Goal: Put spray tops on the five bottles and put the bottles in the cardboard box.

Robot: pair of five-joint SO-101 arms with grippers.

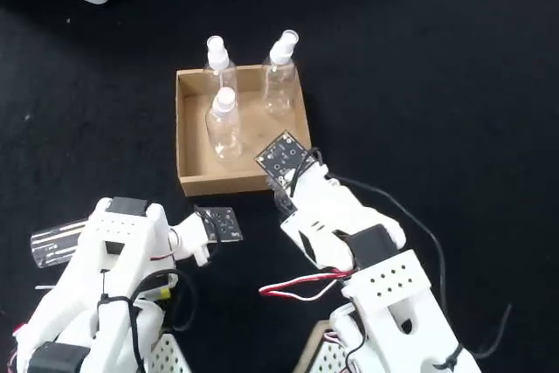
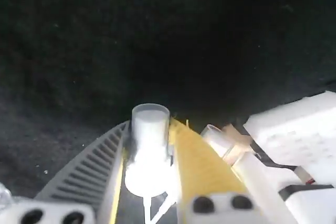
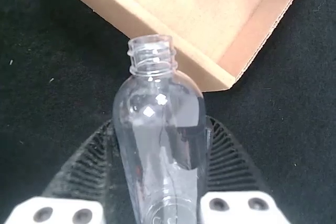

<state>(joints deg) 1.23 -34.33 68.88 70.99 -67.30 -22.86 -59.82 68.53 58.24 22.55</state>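
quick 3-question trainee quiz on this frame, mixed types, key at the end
1. How many capped bottles stand in the box?
2. True or false: the bottle in the right gripper is already capped.
3. What does the left gripper hold? A) a bottle B) a spray top C) nothing

Key: 1) three; 2) false, its neck is bare; 3) B.
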